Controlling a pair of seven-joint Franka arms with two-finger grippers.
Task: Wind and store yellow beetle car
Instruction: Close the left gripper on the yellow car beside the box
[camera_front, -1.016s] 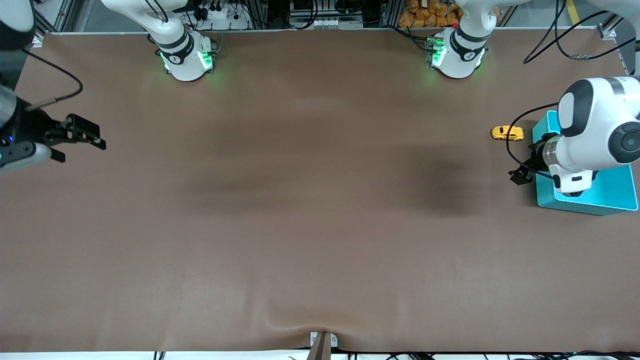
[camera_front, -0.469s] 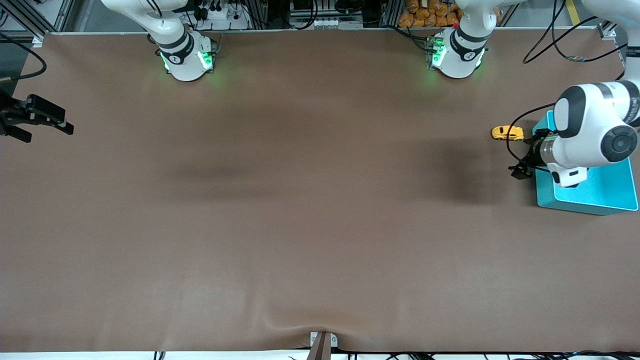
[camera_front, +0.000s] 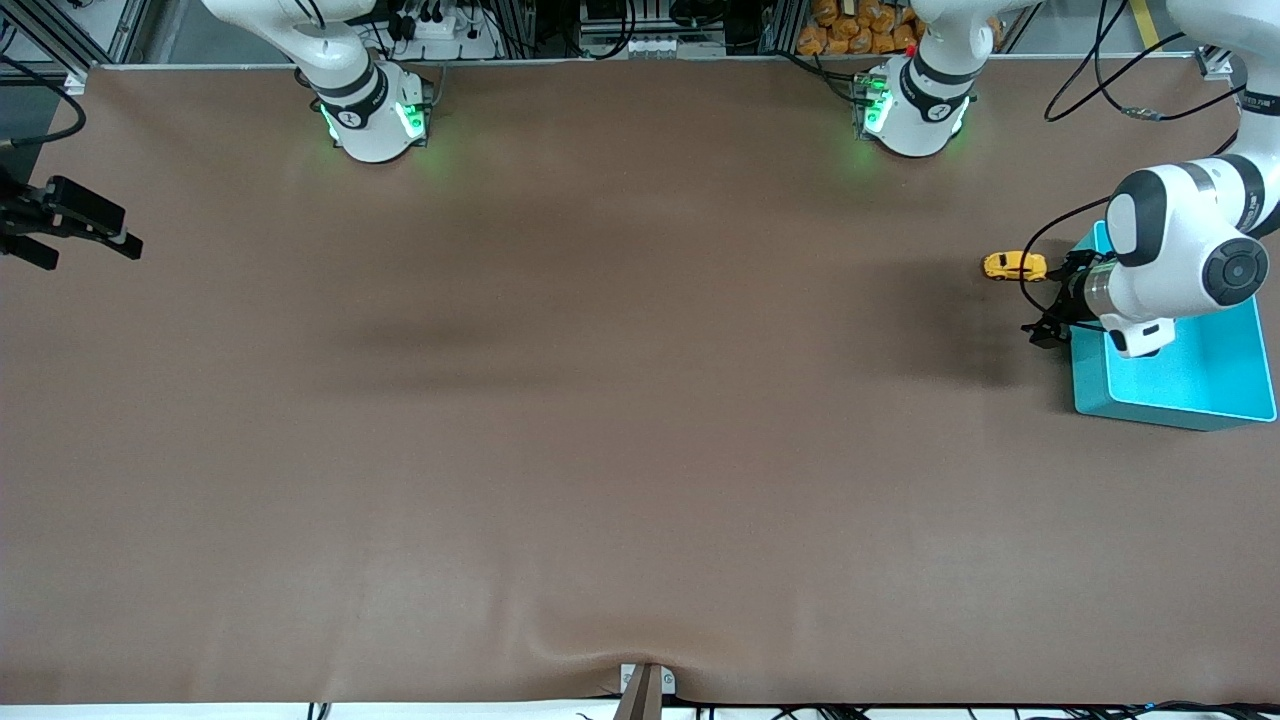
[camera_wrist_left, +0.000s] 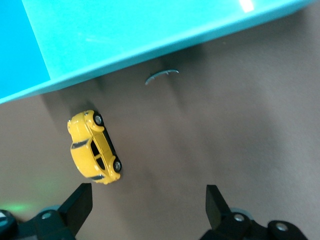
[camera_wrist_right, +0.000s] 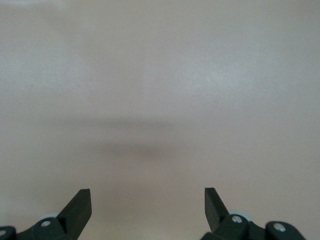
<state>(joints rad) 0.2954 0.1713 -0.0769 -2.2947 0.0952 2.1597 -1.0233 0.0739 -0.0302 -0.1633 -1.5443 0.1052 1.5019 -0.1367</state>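
Tabletop (camera_front: 620, 420): brown mat, bare across the whole middle and the camera-side half, so wide open room there. Slight wrinkle in the mat at the camera-side edge, mid-span.

Teal bin (camera_front: 1200, 385): sits at the left arm's end of the tabletop, close to that end's edge. Interior looks bare where visible; part of it is covered by the left arm's wrist. In the left wrist view its wall (camera_wrist_left: 150, 35) runs just beside the car.

Left gripper (camera_front: 1052, 305): over the tabletop at the bin's wall on the car side, fingers spread wide, holding nothing. In the left wrist view the fingertips (camera_wrist_left: 80, 202) frame bare mat, with the car off toward one finger, not between them.

Right gripper (camera_front: 70, 222): at the right arm's end, about at the tabletop's edge, released and empty, waiting. Right wrist view shows only bare mat between its fingers (camera_wrist_right: 80, 205).

Yellow beetle car (camera_front: 1015, 265): on its wheels on the tabletop, just beside the bin's corner, on the side toward the middle, a little farther from the front camera than the left gripper. Not touching the bin; a narrow strip of mat between them. Open mat on its other sides.
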